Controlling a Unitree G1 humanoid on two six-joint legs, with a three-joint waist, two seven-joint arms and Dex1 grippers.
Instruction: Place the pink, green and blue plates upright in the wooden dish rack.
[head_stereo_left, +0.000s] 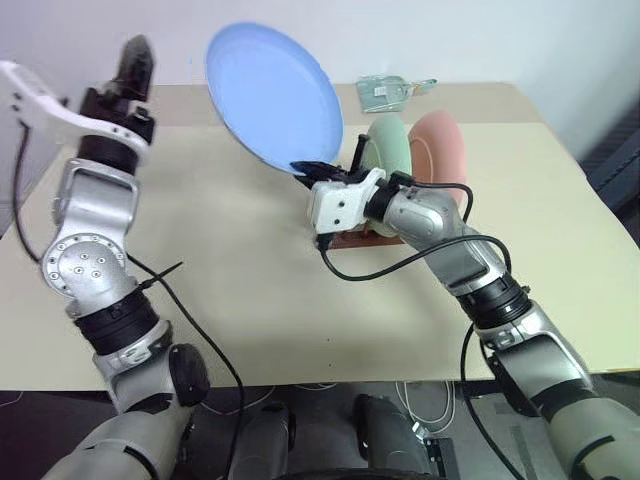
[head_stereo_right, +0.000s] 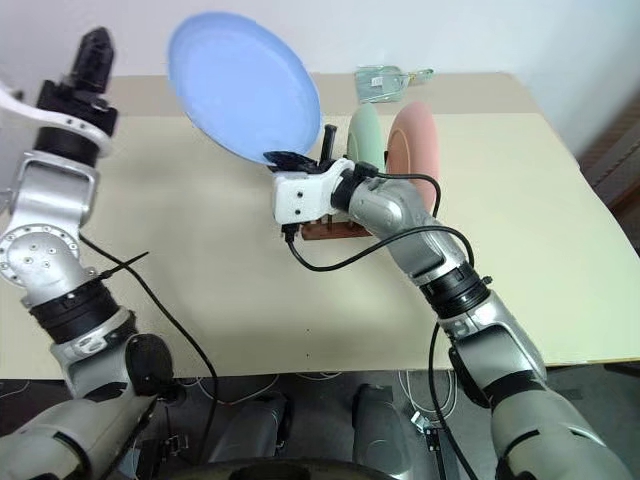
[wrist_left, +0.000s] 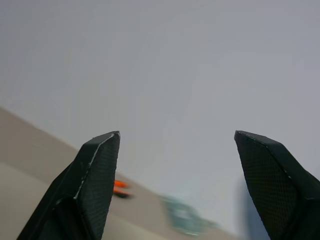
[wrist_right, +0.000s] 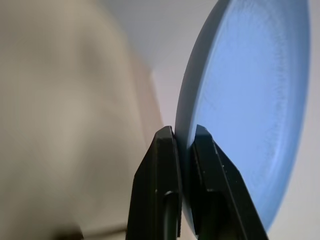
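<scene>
Beige table (head_stereo_left: 250, 280): right pincer (wrist_right: 184, 137) clamps blue plate (head_stereo_left: 275, 95) (no legible writing); left pincer (wrist_left: 175, 145) wide.

The light blue plate (head_stereo_left: 273, 95) is plain and matte, the green plate (head_stereo_left: 388, 143) a pale mint and the pink plate (head_stereo_left: 441, 145) salmon. The dish rack (head_stereo_left: 352, 238) is dark brown wood on a beige table (head_stereo_left: 250, 260). Both grippers have black fingers (wrist_left: 92, 190) with a fine textured grain.

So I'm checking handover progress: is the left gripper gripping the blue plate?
No, the left gripper is open on air; the right gripper pinches the blue plate rim.
</scene>
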